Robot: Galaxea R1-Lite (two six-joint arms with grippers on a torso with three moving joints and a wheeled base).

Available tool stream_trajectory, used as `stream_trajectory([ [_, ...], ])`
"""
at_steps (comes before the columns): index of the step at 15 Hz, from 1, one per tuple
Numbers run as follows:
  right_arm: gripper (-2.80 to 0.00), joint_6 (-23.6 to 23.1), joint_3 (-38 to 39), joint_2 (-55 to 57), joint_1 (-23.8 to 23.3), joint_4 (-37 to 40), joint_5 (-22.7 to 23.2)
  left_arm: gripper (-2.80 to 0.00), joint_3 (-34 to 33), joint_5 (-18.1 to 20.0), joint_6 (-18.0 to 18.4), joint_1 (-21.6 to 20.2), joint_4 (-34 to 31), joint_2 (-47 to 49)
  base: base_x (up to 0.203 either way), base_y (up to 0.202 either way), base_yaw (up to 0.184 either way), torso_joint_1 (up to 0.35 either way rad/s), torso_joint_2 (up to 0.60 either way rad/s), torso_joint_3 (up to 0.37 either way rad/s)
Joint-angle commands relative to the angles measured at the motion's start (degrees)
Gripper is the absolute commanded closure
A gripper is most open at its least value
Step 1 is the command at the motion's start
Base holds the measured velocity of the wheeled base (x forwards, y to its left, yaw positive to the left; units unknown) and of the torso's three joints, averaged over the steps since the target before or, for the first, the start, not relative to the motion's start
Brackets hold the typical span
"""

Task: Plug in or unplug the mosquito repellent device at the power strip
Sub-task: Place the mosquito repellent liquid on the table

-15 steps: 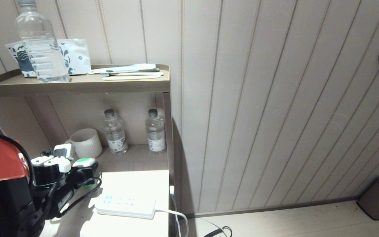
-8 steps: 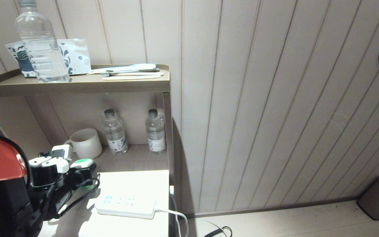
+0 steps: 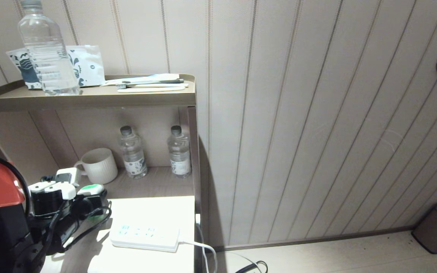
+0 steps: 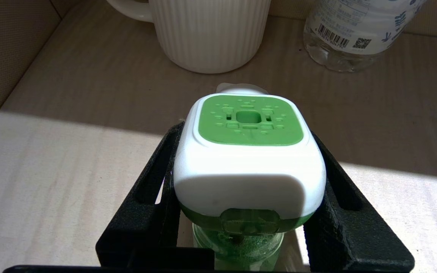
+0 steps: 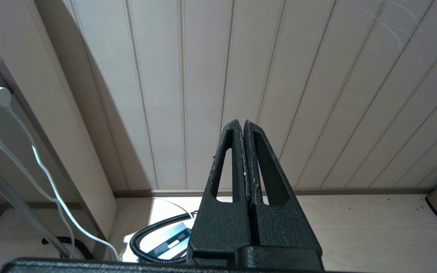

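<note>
The mosquito repellent device (image 3: 89,188), a white head with a green top and a green bottle beneath, hangs above the lower shelf surface with my left gripper (image 3: 91,196) shut on it. In the left wrist view the black fingers (image 4: 157,178) press both sides of the device (image 4: 247,167). The power strip (image 3: 144,235) lies flat in bright light to the right of the device, apart from it, with nothing in its sockets. My right gripper (image 5: 243,123) is shut and empty, well above the floor, facing the panelled wall.
A white ribbed mug (image 3: 99,165) and two small water bottles (image 3: 132,153) stand at the back of the shelf. A large bottle (image 3: 46,49) and toothbrushes lie on top. The strip's white cord (image 3: 203,250) drops past the shelf post. A bin (image 3: 436,227) stands far right.
My left gripper has drifted slightly to the left with the device, a little farther from the power strip. The right arm has not moved.
</note>
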State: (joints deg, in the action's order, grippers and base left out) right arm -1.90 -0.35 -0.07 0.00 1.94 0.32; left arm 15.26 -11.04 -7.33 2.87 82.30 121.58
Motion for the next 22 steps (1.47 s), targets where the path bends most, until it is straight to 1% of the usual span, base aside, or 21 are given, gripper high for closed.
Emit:
stream_trajectory([
  [1,0.0,0.0,0.0,0.1,0.0,0.0,0.0,0.0,0.0,-0.1,0.0,-0.1,-0.3,-0.1,0.0,0.0,0.0,0.0,0.0,0.0],
  [3,0.0,0.0,0.0,0.1,0.0,0.0,0.0,0.0,0.5,-0.1,0.1,-0.1,-2.5,-0.4,0.0,0.0,0.0,0.0,0.0,0.0],
  [8,0.0,0.0,0.0,0.1,0.0,0.0,0.0,0.0,0.6,-0.1,0.4,-0.6,-2.8,-1.6,0.0,0.0,0.0,0.0,0.0,0.0],
  [9,0.0,0.0,0.0,0.1,0.0,0.0,0.0,-2.8,0.6,-0.1,0.8,-0.7,-2.8,-2.1,0.0,0.0,0.0,0.0,0.0,0.0],
  [13,0.0,0.0,0.0,0.1,0.0,0.0,0.0,-2.8,0.5,0.0,0.9,-1.1,-3.0,-4.0,0.0,0.0,0.0,0.0,0.0,0.0],
  [18,0.0,0.0,0.0,0.1,0.0,0.0,0.0,-2.8,-0.1,0.0,0.9,-1.0,-5.3,-7.9,0.0,0.0,0.0,0.0,0.0,0.0],
  [20,0.0,0.0,0.0,0.1,0.0,0.0,0.0,-2.8,-1.0,0.2,0.8,-1.0,-7.5,-11.2,0.0,0.0,0.0,0.0,0.0,0.0],
  [22,0.0,0.0,0.0,0.1,0.0,0.0,0.0,-2.8,-2.2,0.8,0.9,-1.0,-12.3,-18.1,0.0,0.0,0.0,0.0,0.0,0.0],
])
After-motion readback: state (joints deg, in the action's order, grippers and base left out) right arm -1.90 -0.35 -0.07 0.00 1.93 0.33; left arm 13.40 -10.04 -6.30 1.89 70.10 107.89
